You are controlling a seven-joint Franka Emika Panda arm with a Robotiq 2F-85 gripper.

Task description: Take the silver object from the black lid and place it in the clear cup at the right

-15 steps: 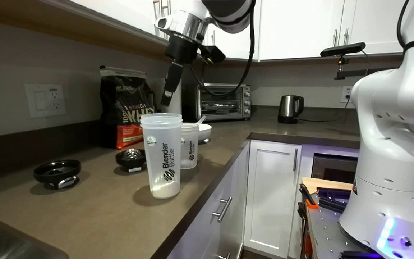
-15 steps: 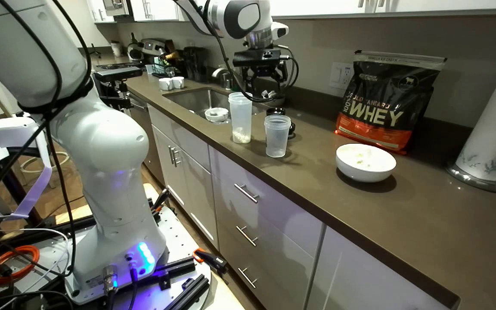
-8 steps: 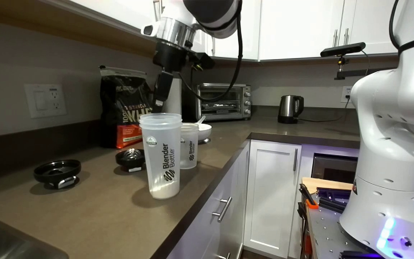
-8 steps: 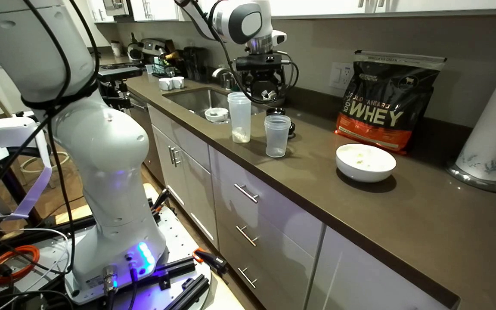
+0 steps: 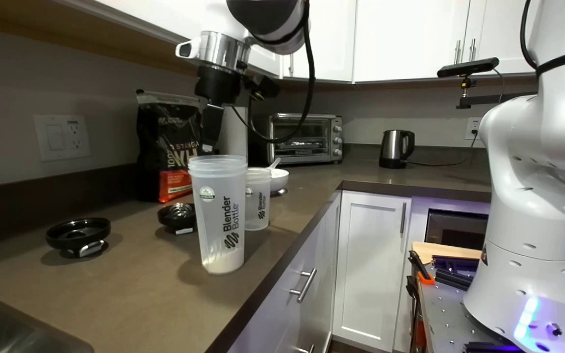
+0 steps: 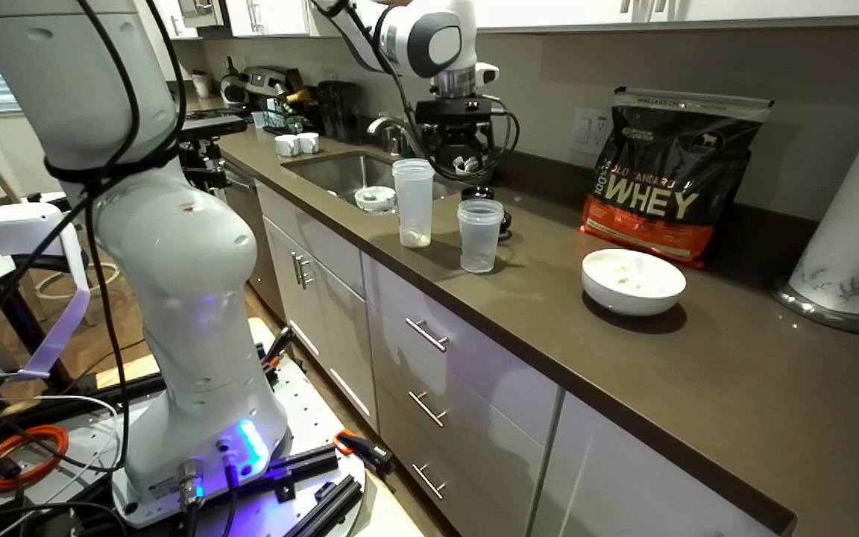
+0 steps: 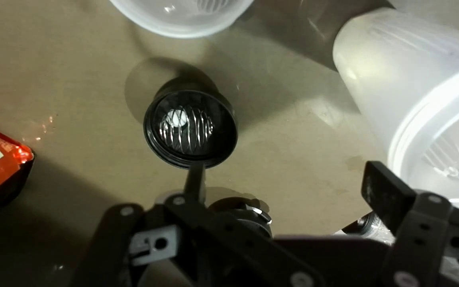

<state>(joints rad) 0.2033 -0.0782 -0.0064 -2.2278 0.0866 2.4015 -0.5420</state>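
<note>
The silver object, a wire ball (image 7: 187,127), lies inside a round black lid (image 7: 223,144) on the counter. Both also show in an exterior view, the ball (image 5: 181,211) in the lid (image 5: 174,223). The clear cup (image 6: 479,242), the smaller translucent one, stands upright beside that lid. It is partly behind the bigger cup in an exterior view (image 5: 258,208), and its rim shows at the top of the wrist view (image 7: 183,26). My gripper (image 7: 285,173) is open and empty above the counter. One fingertip overlaps the lid's rim in the wrist view; the other overlaps the bigger cup's rim.
The bigger printed cup (image 5: 221,215) with white powder stands close to one finger; contact cannot be told. A second black lid (image 5: 79,235) lies toward the sink (image 6: 325,165). A whey bag (image 6: 675,179) and a white bowl (image 6: 632,287) stand on the counter.
My gripper has moved lower and toward the sink end of the counter, closer to the lids. The bigger printed cup has shifted slightly toward the sink.
</note>
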